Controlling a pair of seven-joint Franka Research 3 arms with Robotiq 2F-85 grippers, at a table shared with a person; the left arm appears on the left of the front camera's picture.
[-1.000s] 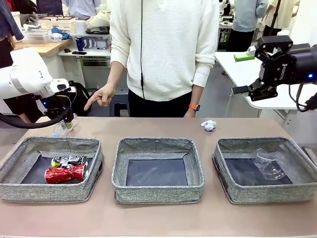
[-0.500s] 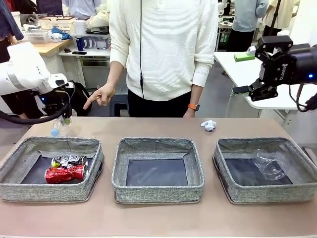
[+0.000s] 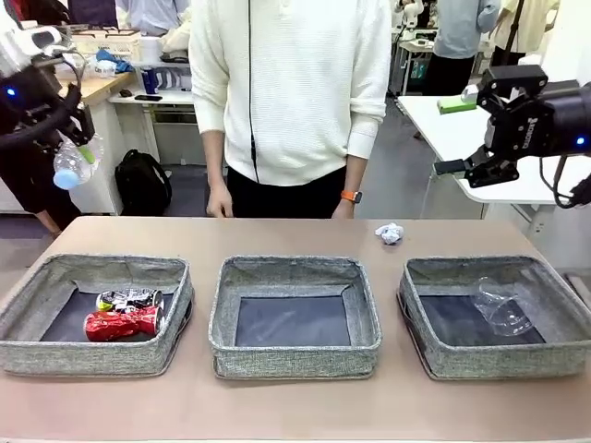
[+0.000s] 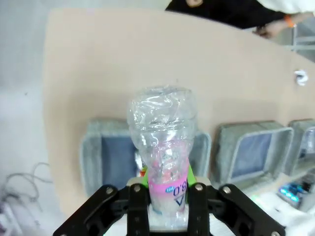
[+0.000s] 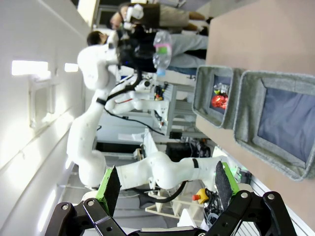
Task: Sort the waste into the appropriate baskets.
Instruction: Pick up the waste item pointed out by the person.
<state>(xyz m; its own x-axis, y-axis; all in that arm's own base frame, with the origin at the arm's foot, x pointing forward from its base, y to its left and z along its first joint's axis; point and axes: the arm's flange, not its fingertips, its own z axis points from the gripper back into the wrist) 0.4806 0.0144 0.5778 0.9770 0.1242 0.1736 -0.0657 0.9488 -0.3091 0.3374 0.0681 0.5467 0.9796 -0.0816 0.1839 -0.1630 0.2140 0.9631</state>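
Three grey woven baskets line the bench [image 3: 295, 406]: the left basket [image 3: 92, 355] by its left edge, the middle basket [image 3: 294, 360], and the right basket [image 3: 503, 360] by its right edge. Two crushed cans: a dark printed can [image 3: 129, 299] and a red can [image 3: 122, 324]. One clear plastic bottle [image 3: 74, 161]. One clear plastic cup [image 3: 500, 307]. One crumpled paper ball [image 3: 390, 233]. One person [image 3: 291, 92] at the far edge.

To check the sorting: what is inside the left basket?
The left basket holds a crushed red can and, just behind it, a crushed dark printed can. Its near wall hides the front strip of the floor.
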